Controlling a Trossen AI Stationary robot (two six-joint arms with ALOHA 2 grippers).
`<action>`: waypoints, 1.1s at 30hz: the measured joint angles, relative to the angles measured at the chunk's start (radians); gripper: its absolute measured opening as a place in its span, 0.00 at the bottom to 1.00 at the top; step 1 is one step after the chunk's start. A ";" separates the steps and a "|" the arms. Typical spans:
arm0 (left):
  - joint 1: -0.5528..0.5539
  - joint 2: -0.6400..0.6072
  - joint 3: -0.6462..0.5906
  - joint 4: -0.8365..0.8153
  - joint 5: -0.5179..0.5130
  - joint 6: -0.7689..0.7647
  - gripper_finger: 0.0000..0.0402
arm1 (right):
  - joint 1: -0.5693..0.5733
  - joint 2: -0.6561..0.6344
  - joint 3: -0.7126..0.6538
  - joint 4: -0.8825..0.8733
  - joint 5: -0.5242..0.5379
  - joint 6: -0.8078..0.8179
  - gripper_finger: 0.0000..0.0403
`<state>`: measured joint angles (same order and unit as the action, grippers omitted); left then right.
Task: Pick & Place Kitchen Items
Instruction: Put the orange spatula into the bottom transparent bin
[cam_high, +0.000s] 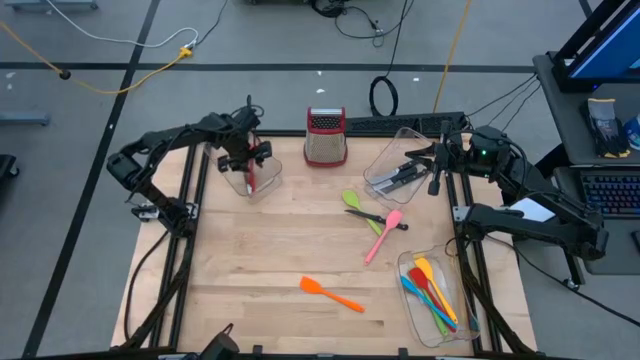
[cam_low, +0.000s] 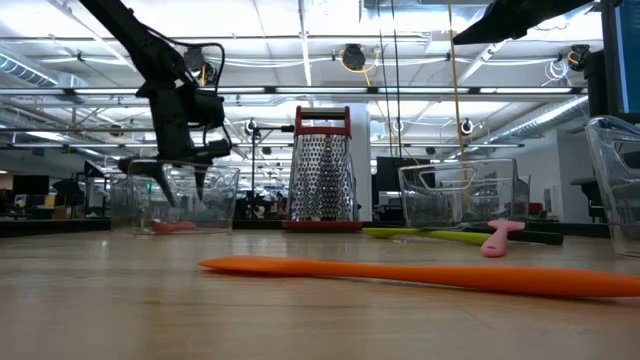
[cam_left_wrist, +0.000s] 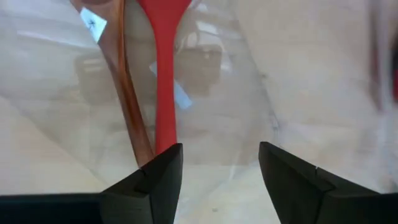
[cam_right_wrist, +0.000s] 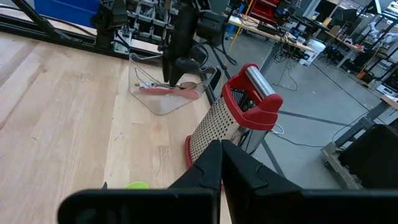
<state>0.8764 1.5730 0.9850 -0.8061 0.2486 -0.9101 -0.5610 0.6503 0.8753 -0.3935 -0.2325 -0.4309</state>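
Observation:
My left gripper (cam_high: 248, 165) is open, pointing down into a clear bin (cam_high: 262, 183) at the table's far left. It also shows in the low view (cam_low: 180, 186). In the bin lie a red utensil (cam_left_wrist: 163, 74) and a brown one (cam_left_wrist: 127, 93), just ahead of my open fingers (cam_left_wrist: 217, 167). My right gripper (cam_high: 433, 172) is shut and empty (cam_right_wrist: 221, 163) beside a far-right bin (cam_high: 392, 160) of black-handled knives (cam_high: 402, 176). An orange spatula (cam_high: 330, 293), a pink spatula (cam_high: 384, 234), a green spoon (cam_high: 352, 200) and a black-handled utensil (cam_high: 378, 217) lie flat on the table.
A steel box grater with a red top (cam_high: 326, 137) stands at the far middle edge. A clear bin (cam_high: 412, 300) at the near right holds several coloured utensils (cam_high: 432, 290). Bare wood lies on the table's left and near middle.

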 joint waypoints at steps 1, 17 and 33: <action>0.000 0.000 0.019 -0.023 0.000 0.000 0.54 | 0.000 0.000 0.000 0.000 0.000 0.000 0.00; -0.039 0.000 0.425 -0.516 -0.100 0.041 0.48 | 0.000 0.000 0.000 -0.002 -0.003 -0.003 0.00; -0.322 -0.001 0.558 -0.690 -0.072 -0.169 0.40 | 0.000 0.000 0.000 -0.018 -0.004 -0.031 0.00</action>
<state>0.5545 1.5723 1.5433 -1.4959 0.1764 -1.0793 -0.5610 0.6502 0.8753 -0.4116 -0.2366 -0.4614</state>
